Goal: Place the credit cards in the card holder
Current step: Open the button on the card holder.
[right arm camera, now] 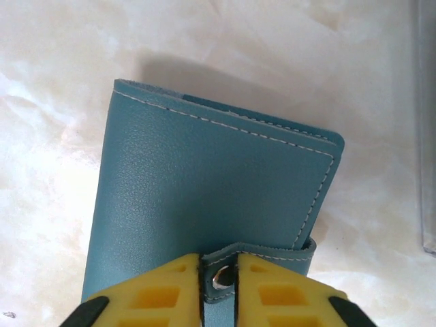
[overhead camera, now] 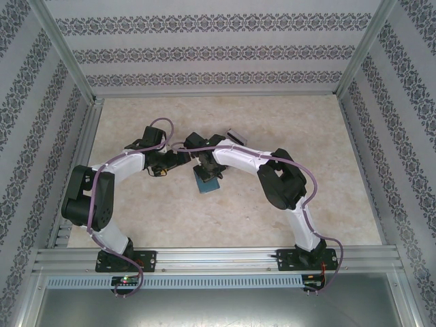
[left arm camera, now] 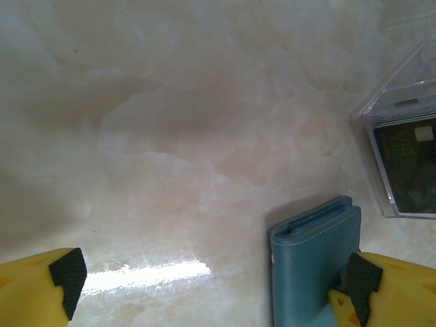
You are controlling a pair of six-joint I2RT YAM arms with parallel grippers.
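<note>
The holder (right arm camera: pixel 204 184) lies flat on the counter (left arm camera: pixel 170 136), cover shut and stitched face up. Its strap (right arm camera: pixel 272 252) wraps round the right-hand long edge, and the metal snap (right arm camera: pixel 221 278) shows right at the tip of the tab.

The right pincer (right arm camera: pixel 219 269) is clamped on that strap, yellow fingers squeezing the tab from both sides with the snap between them. Whether the snap is popped yet, I can't tell from here.

The left pincer (left arm camera: pixel 211 283) hangs low over the counter just beside the holder, spread wide and gripping nothing. One pad (left arm camera: pixel 359 283) sits at the holder's long edge; touching or just above it, I can't say.

Near the holder's far end stands a clear tray (left arm camera: pixel 395 88) with a dark card (left arm camera: pixel 409 163) inside it. I can't make out how many more cards are in there.

So where does the job stand? Very early, by my reading. No card is in either pincer, none is seen going into the holder, and the cover is not open. This looks like the opening step: get the strap free and fold the cover back. After that comes the bulk of the work, which is lifting each card out of the tray and sliding it into a sleeve.
</note>
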